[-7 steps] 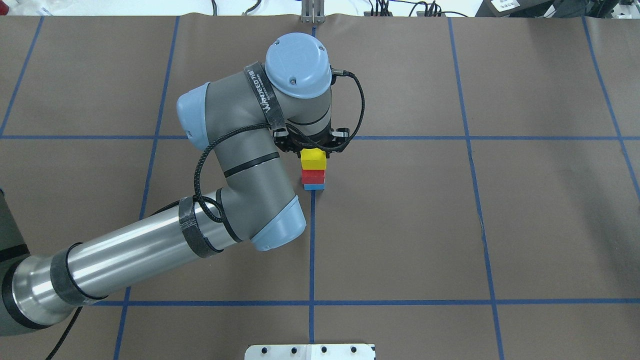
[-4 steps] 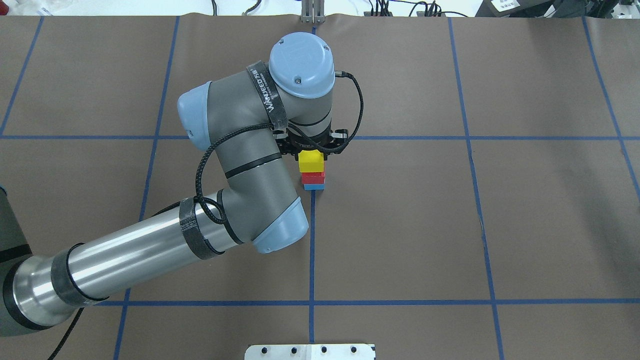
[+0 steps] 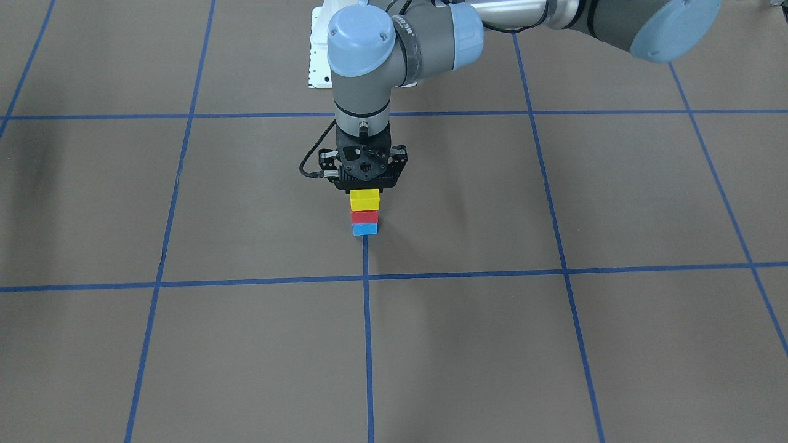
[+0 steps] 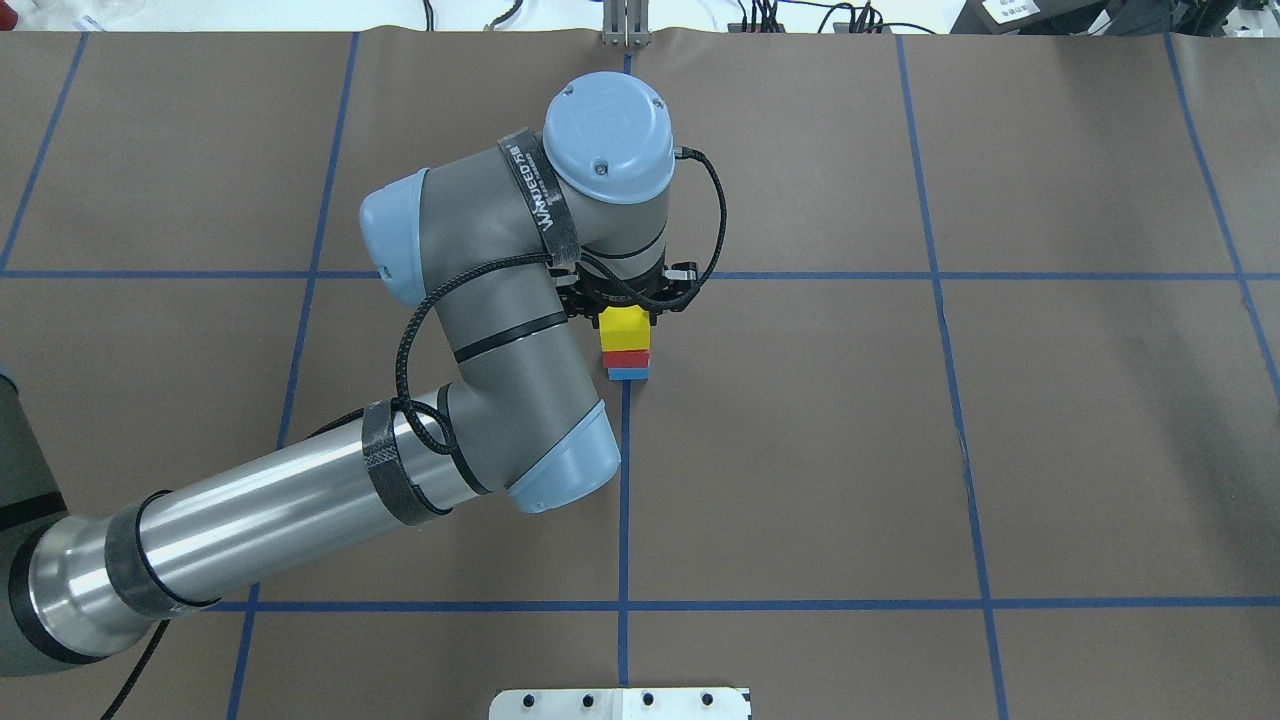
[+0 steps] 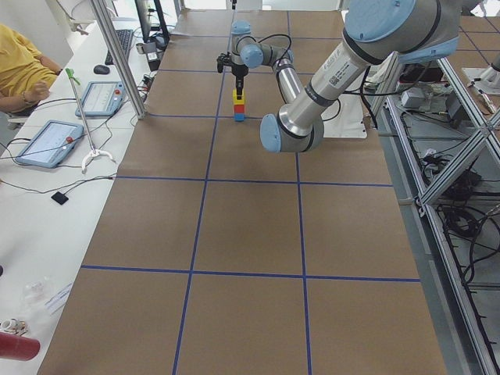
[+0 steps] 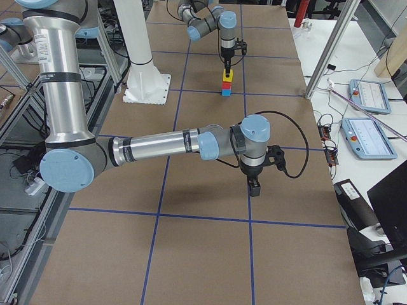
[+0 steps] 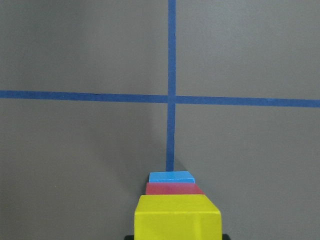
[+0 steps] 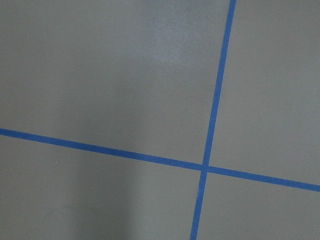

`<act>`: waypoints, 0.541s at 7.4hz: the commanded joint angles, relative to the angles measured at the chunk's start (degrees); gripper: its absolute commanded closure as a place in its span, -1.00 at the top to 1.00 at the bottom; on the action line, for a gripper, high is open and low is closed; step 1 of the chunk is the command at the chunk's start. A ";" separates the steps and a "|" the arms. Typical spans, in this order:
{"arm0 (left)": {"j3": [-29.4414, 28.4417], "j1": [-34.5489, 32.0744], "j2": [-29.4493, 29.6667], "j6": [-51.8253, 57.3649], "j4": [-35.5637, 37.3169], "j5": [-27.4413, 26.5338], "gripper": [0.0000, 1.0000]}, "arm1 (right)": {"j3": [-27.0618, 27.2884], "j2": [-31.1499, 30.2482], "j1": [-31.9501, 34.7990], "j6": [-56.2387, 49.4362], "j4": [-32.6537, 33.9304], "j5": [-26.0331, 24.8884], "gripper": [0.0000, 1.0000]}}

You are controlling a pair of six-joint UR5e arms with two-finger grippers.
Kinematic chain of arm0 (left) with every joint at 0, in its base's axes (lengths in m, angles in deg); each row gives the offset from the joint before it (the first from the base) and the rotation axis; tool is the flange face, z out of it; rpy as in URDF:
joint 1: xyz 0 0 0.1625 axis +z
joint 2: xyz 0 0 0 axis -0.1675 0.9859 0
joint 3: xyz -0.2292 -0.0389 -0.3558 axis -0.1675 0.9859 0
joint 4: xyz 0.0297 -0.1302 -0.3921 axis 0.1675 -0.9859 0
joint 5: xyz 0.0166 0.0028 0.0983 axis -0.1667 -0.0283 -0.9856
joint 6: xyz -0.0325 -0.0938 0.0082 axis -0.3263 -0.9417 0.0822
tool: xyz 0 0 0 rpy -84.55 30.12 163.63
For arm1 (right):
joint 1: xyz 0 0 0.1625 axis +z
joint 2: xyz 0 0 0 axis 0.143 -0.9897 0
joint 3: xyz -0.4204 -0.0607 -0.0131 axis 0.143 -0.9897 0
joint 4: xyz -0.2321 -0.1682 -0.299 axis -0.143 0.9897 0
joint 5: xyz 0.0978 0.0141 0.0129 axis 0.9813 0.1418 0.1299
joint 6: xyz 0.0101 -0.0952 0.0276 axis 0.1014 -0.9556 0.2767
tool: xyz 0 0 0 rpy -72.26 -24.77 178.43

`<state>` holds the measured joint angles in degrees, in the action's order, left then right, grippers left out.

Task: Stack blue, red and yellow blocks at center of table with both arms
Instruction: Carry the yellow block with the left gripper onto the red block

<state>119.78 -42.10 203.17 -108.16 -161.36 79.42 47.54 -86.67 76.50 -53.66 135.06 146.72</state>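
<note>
The yellow block [image 3: 364, 199], red block [image 3: 364, 216] and blue block [image 3: 364, 229] are plain. The table [image 3: 554, 344] is brown with a grid of blue tape lines [image 3: 367, 332]. The left gripper [image 3: 364, 191] seems all black, though it is small here. The left arm [image 3: 363, 92] is grey with pale blue caps.

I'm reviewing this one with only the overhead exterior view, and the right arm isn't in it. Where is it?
Observer: The exterior right view shows the right gripper hanging over the table, far from the yellow block.
Operator: Carrying anything?
Observer: Its wrist view shows only table and blue tape, no block.
Operator: Is yellow down on red?
Observer: The front-facing view shows no gap between it and the red block. The blue block is beneath, and the left gripper holds the yellow.
</note>
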 commanded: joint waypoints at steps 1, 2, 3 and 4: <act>-0.01 0.12 0.00 -0.11 0.00 -0.07 0.47 | -0.09 0.00 0.00 0.00 0.00 0.00 1.00; -0.01 0.38 0.00 -0.11 -0.08 -0.94 0.63 | -0.09 0.00 0.00 0.00 0.00 0.00 1.00; 0.08 0.56 0.00 0.23 -0.09 -1.03 1.00 | -0.09 0.09 -0.08 0.00 0.00 0.00 1.00; 1.30 0.47 0.00 1.11 -0.09 -0.95 1.00 | -0.09 0.17 0.00 -0.09 0.00 0.00 1.00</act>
<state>120.12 -41.67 203.17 -107.84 -161.44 78.55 47.45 -86.59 76.49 -53.68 135.06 146.72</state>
